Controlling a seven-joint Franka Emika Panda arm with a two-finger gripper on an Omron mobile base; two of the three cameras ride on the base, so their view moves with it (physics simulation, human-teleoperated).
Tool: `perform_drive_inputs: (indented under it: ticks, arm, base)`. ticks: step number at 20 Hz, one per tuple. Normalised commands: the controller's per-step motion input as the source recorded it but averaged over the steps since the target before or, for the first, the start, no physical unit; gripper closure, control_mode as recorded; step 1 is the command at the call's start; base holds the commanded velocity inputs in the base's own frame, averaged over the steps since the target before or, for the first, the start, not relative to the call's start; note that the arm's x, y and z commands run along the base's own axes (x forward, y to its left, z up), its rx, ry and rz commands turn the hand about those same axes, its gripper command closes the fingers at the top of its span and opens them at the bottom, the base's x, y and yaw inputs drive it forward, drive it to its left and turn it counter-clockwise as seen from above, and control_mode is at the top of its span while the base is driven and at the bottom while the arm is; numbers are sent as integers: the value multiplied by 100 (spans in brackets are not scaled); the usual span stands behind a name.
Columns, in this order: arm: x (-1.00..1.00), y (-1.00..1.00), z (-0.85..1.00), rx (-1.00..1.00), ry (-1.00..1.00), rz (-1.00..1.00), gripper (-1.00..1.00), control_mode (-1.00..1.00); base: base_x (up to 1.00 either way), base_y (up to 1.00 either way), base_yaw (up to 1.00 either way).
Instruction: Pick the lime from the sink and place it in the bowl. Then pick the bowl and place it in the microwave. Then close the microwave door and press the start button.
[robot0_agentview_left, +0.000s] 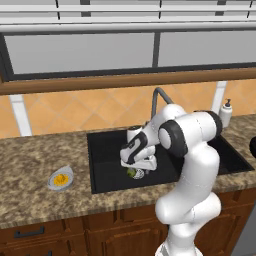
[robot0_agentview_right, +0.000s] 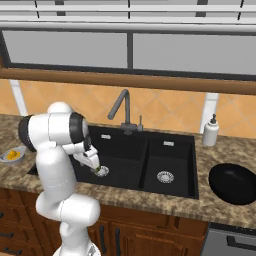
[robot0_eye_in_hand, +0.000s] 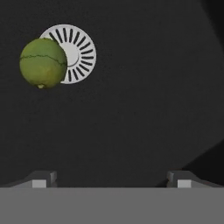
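The lime (robot0_eye_in_hand: 43, 62), round and yellow-green, lies on the floor of the black sink (robot0_agentview_left: 102, 150), half over the steel drain ring (robot0_eye_in_hand: 76, 52). My gripper (robot0_eye_in_hand: 111, 180) hangs open inside the wide basin just above it, and the lime sits off to the upper left of the gap between the fingertips (robot0_eye_in_hand: 41, 179). From the base views the hand (robot0_agentview_left: 139, 169) hovers right over the lime (robot0_agentview_left: 133, 173), a green speck by the drain (robot0_agentview_right: 96, 170). The bowl (robot0_agentview_left: 61, 179), small and grey with yellow bits inside, stands on the counter left of the sink. The microwave is out of view.
A grey angled faucet (robot0_agentview_right: 122, 107) rises behind the sink. A soap dispenser (robot0_agentview_right: 210, 131) stands at the back right, with a black pan (robot0_agentview_right: 232, 182) on the counter right of the narrow basin (robot0_agentview_right: 165, 162). Speckled counter (robot0_agentview_left: 30, 165) surrounds the bowl.
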Motion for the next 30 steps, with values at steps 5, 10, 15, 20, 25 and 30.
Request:
perform_drive_inputs:
  ticks: [5, 10, 15, 20, 25, 30]
  arm:
    - [34, 0, -23, 0, 0, 0, -100, -100]
    - [29, 0, -30, 0, 0, 0, -100, -100]
    - [35, 0, -29, 0, 0, 0, -100, -100]
    - [44, 13, -26, 0, 0, 0, -100, -100]
    - [28, 2, -29, 0, 0, 0, -100, -100]
    - [10, 0, -33, 0, 0, 0, -100, -100]
  base:
    - [0, 0, 0]
    - [0, 0, 0]
    - [0, 0, 0]
    - [0, 0, 0]
    - [0, 0, 0]
    - [0, 0, 0]
